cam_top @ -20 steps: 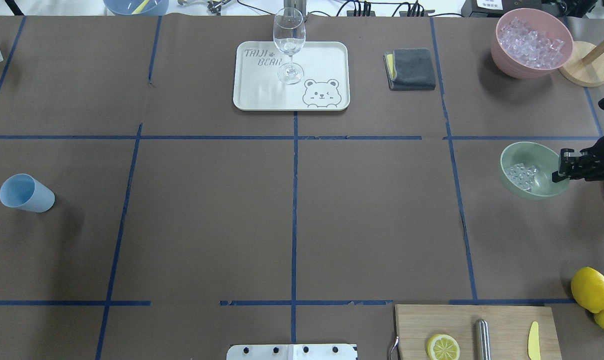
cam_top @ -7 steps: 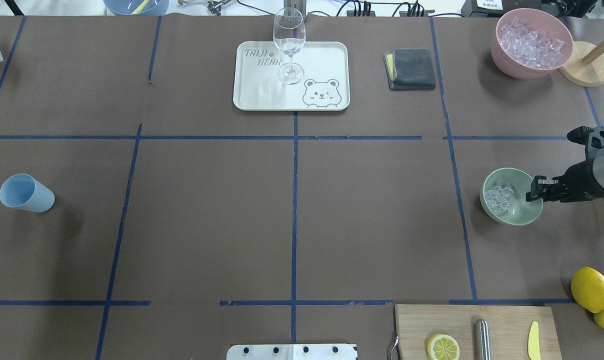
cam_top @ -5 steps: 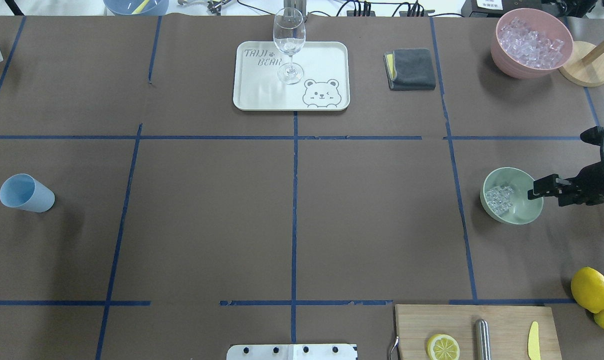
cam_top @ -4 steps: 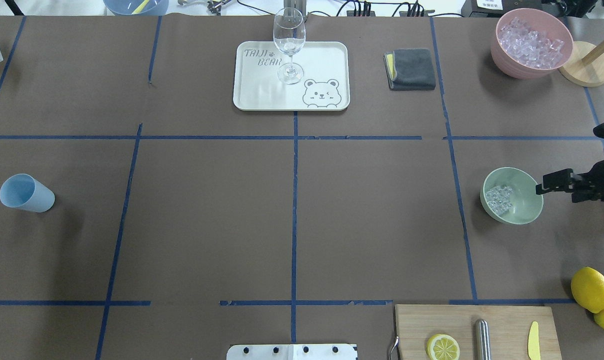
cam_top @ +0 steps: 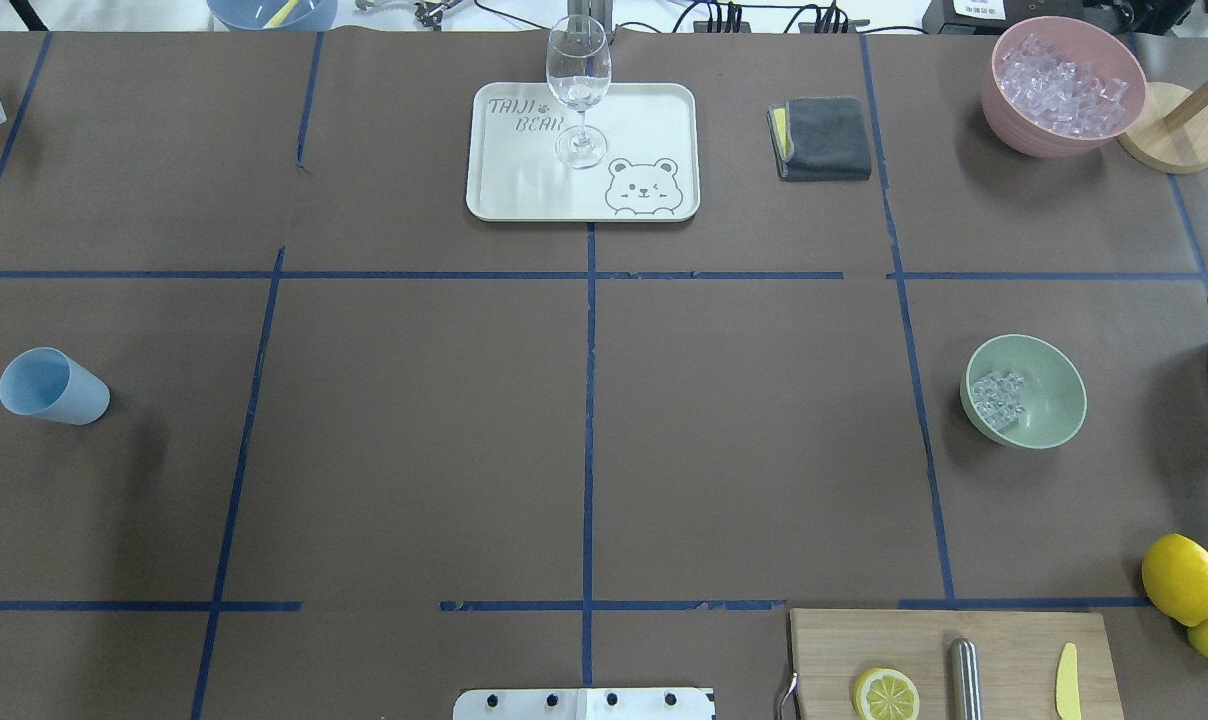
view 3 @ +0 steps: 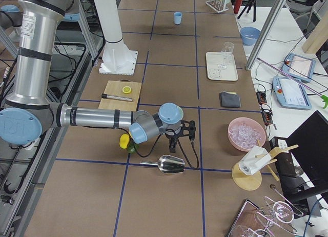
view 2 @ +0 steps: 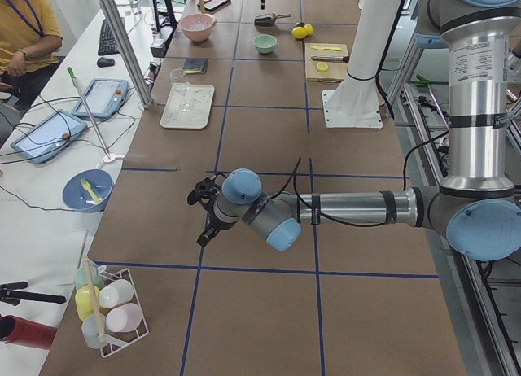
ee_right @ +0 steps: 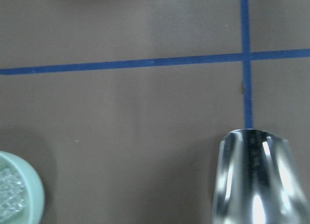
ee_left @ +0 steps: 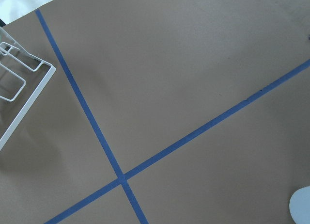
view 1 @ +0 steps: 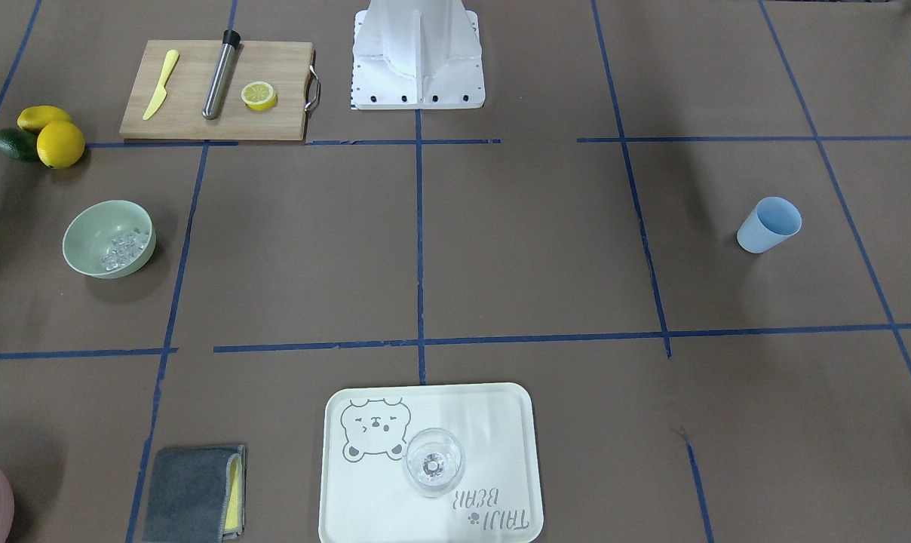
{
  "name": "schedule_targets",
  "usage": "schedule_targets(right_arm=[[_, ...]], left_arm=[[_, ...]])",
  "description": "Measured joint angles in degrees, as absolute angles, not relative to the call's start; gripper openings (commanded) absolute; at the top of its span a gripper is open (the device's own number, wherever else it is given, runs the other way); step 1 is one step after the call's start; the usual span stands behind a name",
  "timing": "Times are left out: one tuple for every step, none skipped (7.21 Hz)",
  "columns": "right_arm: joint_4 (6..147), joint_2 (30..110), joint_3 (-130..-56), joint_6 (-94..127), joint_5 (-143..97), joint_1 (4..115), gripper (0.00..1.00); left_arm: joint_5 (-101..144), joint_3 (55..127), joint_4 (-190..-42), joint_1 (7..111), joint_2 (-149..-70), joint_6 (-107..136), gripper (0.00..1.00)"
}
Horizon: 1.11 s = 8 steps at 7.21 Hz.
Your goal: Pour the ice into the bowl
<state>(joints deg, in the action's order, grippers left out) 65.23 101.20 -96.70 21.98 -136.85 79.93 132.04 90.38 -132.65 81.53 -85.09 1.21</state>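
ROBOTICS LAB: Two grey-and-blue industrial arms, the left arm and the right arm, extend low over a long table covered in brown paper and marked into squares with blue tape. A white pedestal is bolted at the table's edge. Alongside, past an aluminium frame post, a white bench holds tablets and a keyboard. A person in a yellow shirt sits there.

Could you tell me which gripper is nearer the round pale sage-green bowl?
Right. The right gripper hangs above the shiny metal scoop beside the sage-green bowl; the left gripper is at the opposite end of the table.
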Motion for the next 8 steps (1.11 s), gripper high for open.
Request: schedule_targets(right_arm=[[72.8,99.4,-96.3,11.6,-136.1,84.2,1.00],[80.4,96.8,-96.1,2.4,-134.4,87.7,1.00],[87.1,94.0,-96.0,-4.7,-133.0,90.1,1.00],[92.0,91.8,-96.1,-8.9,-132.5,91.5,1.00],[94.6,90.7,-96.3,-10.5,-132.5,92.0,1.00],[95.5,90.4,-96.2,-10.8,-132.7,92.1,1.00],[95.6,90.4,-96.0,-10.8,-133.0,92.1,1.00],[95.6,90.4,-95.9,-10.8,-134.0,92.0,1.00]], left_arm=[[132.0,90.3,-129.0,81.8,-86.3,1.0,1.00],[132.0,90.5,-122.9,82.7,-88.2,0.2,1.00],[132.2,90.8,-114.1,84.7,-91.1,-2.9,1.00],[132.4,91.1,-102.7,87.4,-95.0,-8.1,1.00],[132.5,91.5,-91.8,89.8,-98.4,-12.9,1.00],[132.6,92.0,-85.6,90.9,-99.3,-15.3,1.00],[132.7,92.7,-83.6,91.4,-98.3,-16.3,1.00],[132.6,93.5,-83.4,91.4,-97.0,-16.6,1.00]])
